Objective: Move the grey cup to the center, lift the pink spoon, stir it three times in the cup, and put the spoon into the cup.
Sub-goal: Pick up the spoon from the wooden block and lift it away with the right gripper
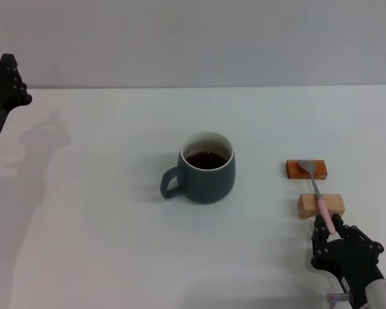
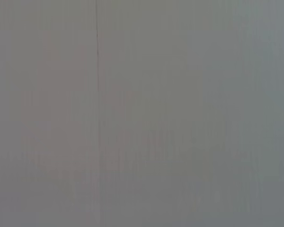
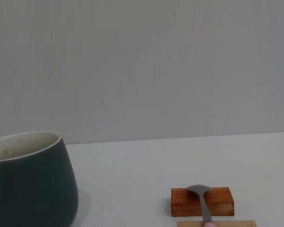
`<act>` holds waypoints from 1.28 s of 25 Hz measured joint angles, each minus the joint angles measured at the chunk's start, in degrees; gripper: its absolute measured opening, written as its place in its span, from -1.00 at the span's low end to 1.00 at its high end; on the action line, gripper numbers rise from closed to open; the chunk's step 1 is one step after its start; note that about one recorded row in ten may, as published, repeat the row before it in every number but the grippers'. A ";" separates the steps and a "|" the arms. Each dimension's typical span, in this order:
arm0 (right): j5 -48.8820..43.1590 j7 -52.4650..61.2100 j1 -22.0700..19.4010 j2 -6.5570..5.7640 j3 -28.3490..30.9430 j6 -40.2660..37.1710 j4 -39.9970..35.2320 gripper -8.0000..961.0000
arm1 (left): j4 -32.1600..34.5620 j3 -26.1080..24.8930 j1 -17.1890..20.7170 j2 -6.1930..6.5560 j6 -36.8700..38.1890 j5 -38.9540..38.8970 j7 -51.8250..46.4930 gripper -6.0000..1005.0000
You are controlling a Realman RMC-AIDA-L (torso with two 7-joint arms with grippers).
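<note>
White table (image 1: 103,257) lies open around grey cup (image 1: 206,168); right tool (image 1: 331,235) seemingly touches pink spoon (image 1: 316,192).

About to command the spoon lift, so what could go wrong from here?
The right gripper is only at the very end of the pink spoon, so the spoon may pivot or slip when lifted. Its bowl rests on the orange block and its handle on the wooden block; either could get dragged. The grey cup holds dark liquid, so rough stirring may splash.
</note>
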 joint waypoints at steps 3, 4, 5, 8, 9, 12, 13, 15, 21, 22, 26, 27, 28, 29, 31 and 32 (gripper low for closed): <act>0.00 0.00 -0.07 0.00 -0.08 -0.15 -0.07 -0.57 | 0.01 0.17 0.06 0.00 0.09 0.00 0.00 -0.99; 0.00 0.00 -0.07 0.00 -0.19 -0.24 -0.11 -0.58 | 0.01 0.31 0.07 0.00 0.12 0.00 0.00 -0.99; 0.00 0.00 -0.07 0.00 -0.19 -0.24 -0.11 -0.59 | 0.01 0.31 0.07 0.00 0.12 0.00 0.00 -0.99; 0.00 0.00 -0.08 0.00 -0.23 -0.30 -0.16 -0.62 | 0.02 0.32 0.14 0.00 0.18 0.00 -0.01 -0.99; 0.00 0.00 -0.08 0.00 -0.28 -0.36 -0.17 -0.63 | 0.01 0.32 0.18 0.00 0.23 0.00 -0.04 -0.99; 0.00 0.00 -0.08 0.00 -0.33 -0.38 -0.18 -0.67 | 0.01 0.32 0.23 0.00 0.28 0.00 -0.05 -0.99; 0.00 0.00 -0.08 0.00 -0.33 -0.38 -0.18 -0.68 | 0.01 0.32 0.29 0.00 0.31 0.00 -0.06 -0.99; 0.00 0.00 -0.08 0.00 -0.34 -0.39 -0.18 -0.70 | 0.01 0.32 0.33 0.00 0.32 0.00 -0.07 -0.99; 0.00 0.00 -0.08 0.01 -0.34 -0.42 -0.17 -0.73 | 0.01 0.33 0.34 0.00 0.33 0.00 -0.09 -0.99; 0.00 0.00 -0.08 0.03 -0.34 -0.43 -0.18 -0.73 | 0.01 0.36 0.34 0.00 0.33 0.00 -0.09 -0.99; 0.00 0.00 -0.07 0.10 -0.32 -0.45 -0.22 -0.73 | 0.01 0.39 0.34 0.00 0.33 0.00 -0.09 -0.99; 0.00 0.00 -0.07 0.10 -0.32 -0.45 -0.22 -0.73 | 0.01 0.39 0.34 0.00 0.33 0.00 -0.09 -0.99; 0.00 0.00 -0.05 0.10 -0.30 -0.45 -0.23 -0.73 | 0.01 0.39 0.34 0.00 0.33 0.00 -0.09 -0.99; 0.00 -0.15 -0.01 0.10 -0.28 -0.45 -0.24 -0.73 | 0.00 0.40 0.33 0.00 0.33 0.00 -0.09 -0.99; 0.00 -0.28 -0.01 0.09 -0.28 -0.45 -0.18 -0.73 | -0.07 0.40 0.29 0.00 0.33 0.00 -0.09 -0.99; -0.09 -0.42 -0.02 0.02 -0.11 -0.46 0.20 -0.73 | -0.12 0.41 0.25 0.00 0.33 0.00 -0.09 -0.99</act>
